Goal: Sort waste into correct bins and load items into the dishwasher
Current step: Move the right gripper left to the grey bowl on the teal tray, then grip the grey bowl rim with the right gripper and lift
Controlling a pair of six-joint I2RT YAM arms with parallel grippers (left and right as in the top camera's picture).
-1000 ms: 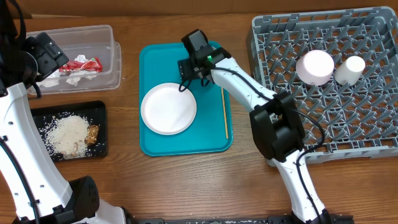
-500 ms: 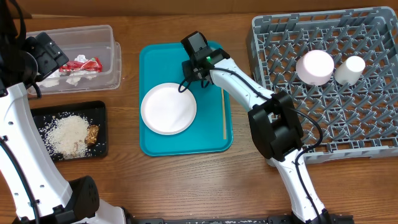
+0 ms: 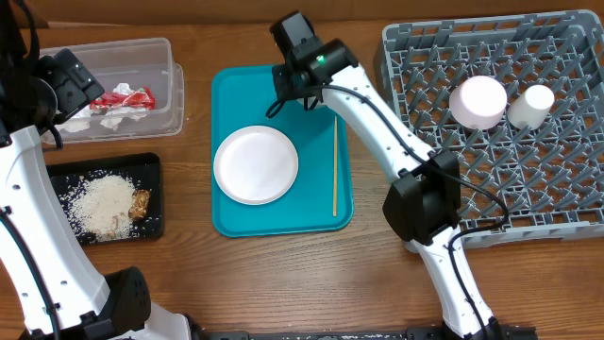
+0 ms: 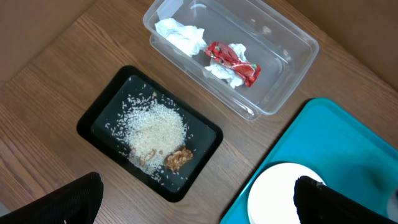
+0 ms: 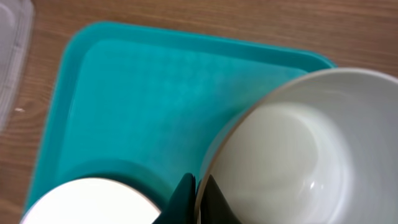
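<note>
Nearby, plate [image 3: 256, 165] and stick [image 3: 334, 165] lie beside the bowl [image 5: 292, 155].

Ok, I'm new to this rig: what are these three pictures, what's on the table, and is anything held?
Two robot arms work at a table. The overhead view looks down on everything; the other two come from a camera on each wrist. The right end effector is shut on the rim of a bowl at the teal tray, which carries a white plate and a thin stick. The left end effector is open and empty, near the clear tub holding a wrapper and napkin and the black tray of rice. A dish and cup sit in the grey rack.
</note>
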